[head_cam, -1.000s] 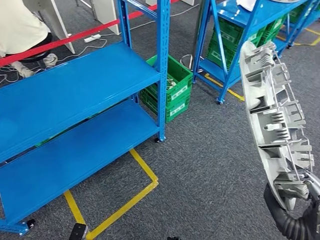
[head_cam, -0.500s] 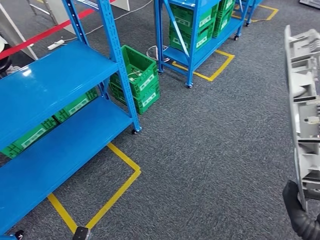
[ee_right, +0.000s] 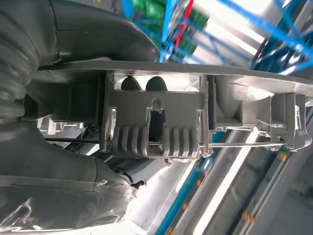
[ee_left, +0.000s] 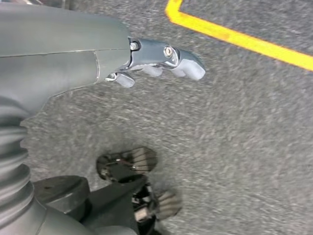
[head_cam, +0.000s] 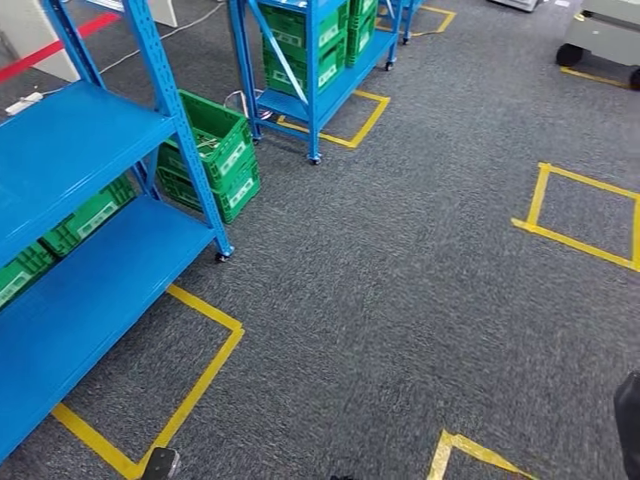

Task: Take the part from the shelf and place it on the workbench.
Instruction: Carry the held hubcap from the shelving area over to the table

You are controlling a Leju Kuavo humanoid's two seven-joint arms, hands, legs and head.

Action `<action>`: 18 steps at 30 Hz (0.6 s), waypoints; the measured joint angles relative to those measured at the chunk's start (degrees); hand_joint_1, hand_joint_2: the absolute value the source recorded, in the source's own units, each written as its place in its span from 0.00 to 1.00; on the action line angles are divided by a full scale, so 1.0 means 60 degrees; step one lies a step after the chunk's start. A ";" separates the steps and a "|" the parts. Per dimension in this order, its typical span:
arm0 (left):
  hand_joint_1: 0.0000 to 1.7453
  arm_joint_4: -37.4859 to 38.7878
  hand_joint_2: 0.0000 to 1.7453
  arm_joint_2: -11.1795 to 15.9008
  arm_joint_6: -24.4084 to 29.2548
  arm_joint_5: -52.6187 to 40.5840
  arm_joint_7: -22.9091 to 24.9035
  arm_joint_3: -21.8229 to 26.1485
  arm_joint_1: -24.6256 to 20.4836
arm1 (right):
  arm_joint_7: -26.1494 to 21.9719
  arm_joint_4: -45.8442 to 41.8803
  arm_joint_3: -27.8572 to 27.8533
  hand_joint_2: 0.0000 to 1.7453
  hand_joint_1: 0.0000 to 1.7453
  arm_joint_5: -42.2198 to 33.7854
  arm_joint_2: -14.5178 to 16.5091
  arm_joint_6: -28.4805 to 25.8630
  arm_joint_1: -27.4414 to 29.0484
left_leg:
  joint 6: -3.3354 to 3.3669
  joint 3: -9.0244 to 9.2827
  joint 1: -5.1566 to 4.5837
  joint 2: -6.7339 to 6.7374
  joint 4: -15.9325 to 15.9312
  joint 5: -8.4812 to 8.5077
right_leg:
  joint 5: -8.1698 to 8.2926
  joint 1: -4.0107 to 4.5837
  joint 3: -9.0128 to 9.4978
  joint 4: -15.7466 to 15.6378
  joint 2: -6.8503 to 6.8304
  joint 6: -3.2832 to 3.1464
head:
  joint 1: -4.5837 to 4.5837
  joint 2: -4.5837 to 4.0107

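The part (ee_right: pixel 177 117) is a long grey plastic moulding with ribs and clips, seen close up in the right wrist view. My right hand (ee_right: pixel 62 103) grips it at one end, thumb on one face and fingers on the other. A dark piece of my right arm (head_cam: pixel 630 425) shows at the head view's lower right edge. My left hand (ee_left: pixel 110 58) hangs over grey carpet beside a yellow tape line (ee_left: pixel 239 41), with its fingers out straight and holding nothing.
A blue shelf (head_cam: pixel 75 150) with bare boards stands at the left. Green crates (head_cam: pixel 219 150) sit beside it, and a second blue shelf (head_cam: pixel 317 60) holds more crates. Yellow tape squares (head_cam: pixel 581 215) mark the carpet, and a grey cart (head_cam: pixel 604 30) stands far right.
The camera has turned right, so the shelves slid to the left of the picture. The grey part has passed out of the head view's right edge.
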 joint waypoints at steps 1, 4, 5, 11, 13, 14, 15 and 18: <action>0.00 -0.0043 1.00 0.0008 -0.0006 0.0006 0.0025 0.0001 0.0041 | 0.0000 -0.0010 -0.0023 1.00 1.00 -0.0008 0.0053 0.0011 0.0013 | -0.0018 -0.0137 0.0000 0.0157 0.0014 0.0102 | 0.0070 -0.0051 0.0063 0.0404 -0.0040 0.0055 | 0.0002 0.0000; 0.00 -0.0182 1.00 0.0033 -0.0048 0.0004 0.0066 -0.0011 0.0086 | 0.0003 -0.0019 -0.0121 1.00 1.00 -0.0088 0.0186 0.0019 0.0033 | -0.0134 -0.0568 -0.0004 0.0527 0.0084 0.0392 | 0.0718 -0.0212 0.1293 -0.0493 -0.0334 0.0240 | 0.0008 0.0001; 0.00 -0.0243 1.00 0.0034 -0.0063 0.0002 0.0087 -0.0025 0.0096 | 0.0001 -0.0036 -0.0163 1.00 1.00 -0.0140 0.0224 0.0007 0.0031 | -0.0188 -0.0680 -0.0014 0.0622 0.0139 0.0464 | 0.0649 -0.0223 0.1972 -0.1366 -0.0517 0.0267 | -0.0001 0.0001; 0.00 -0.0434 1.00 0.0046 -0.0089 -0.0004 0.0239 -0.0174 0.0185 | -0.0210 -0.0331 -0.0616 1.00 1.00 -0.0657 0.0703 -0.0050 0.0158 | -0.0486 -0.1014 0.0143 0.0500 0.0469 0.0424 | 0.0504 -0.0118 0.2635 -0.2908 -0.0416 -0.0199 | -0.0022 0.0000; 0.00 -0.0483 1.00 0.0034 -0.0079 0.0047 0.0268 -0.0205 0.0273 | -0.0339 -0.0399 -0.0718 1.00 1.00 -0.0860 0.0841 -0.0032 0.0139 | -0.0588 -0.1317 0.0206 -0.0050 0.1435 -0.0430 | 0.0693 -0.0136 0.2438 -0.2885 -0.0226 -0.0359 | -0.0029 0.0000; 0.00 -0.0525 1.00 0.0027 -0.0074 0.0110 0.0294 -0.0217 0.0328 | -0.0445 -0.0412 -0.0762 1.00 1.00 -0.1004 0.0918 -0.0008 0.0108 | -0.0611 -0.1503 0.0215 -0.0176 0.2136 -0.0850 | 0.0775 -0.0139 0.2308 -0.2851 -0.0124 -0.0390 | -0.0026 0.0000; 0.00 -0.0588 1.00 0.0024 -0.0076 0.0193 0.0335 -0.0225 0.0394 | -0.0559 -0.0415 -0.0803 1.00 1.00 -0.1137 0.1001 0.0028 0.0056 | -0.0626 -0.1637 0.0221 -0.0225 0.2731 -0.1120 | 0.0842 -0.0139 0.2182 -0.2815 -0.0010 -0.0403 | -0.0028 0.0000; 0.00 -0.0935 1.00 0.0042 -0.0206 0.0383 0.0529 -0.0235 0.0633 | -0.0773 -0.0414 -0.0891 1.00 1.00 -0.1295 0.1227 0.0124 -0.0173 | -0.0631 -0.1140 0.0258 -0.0315 0.2477 -0.0793 | 0.0981 -0.0171 0.1842 -0.2650 0.0375 -0.0367 | -0.0029 0.0000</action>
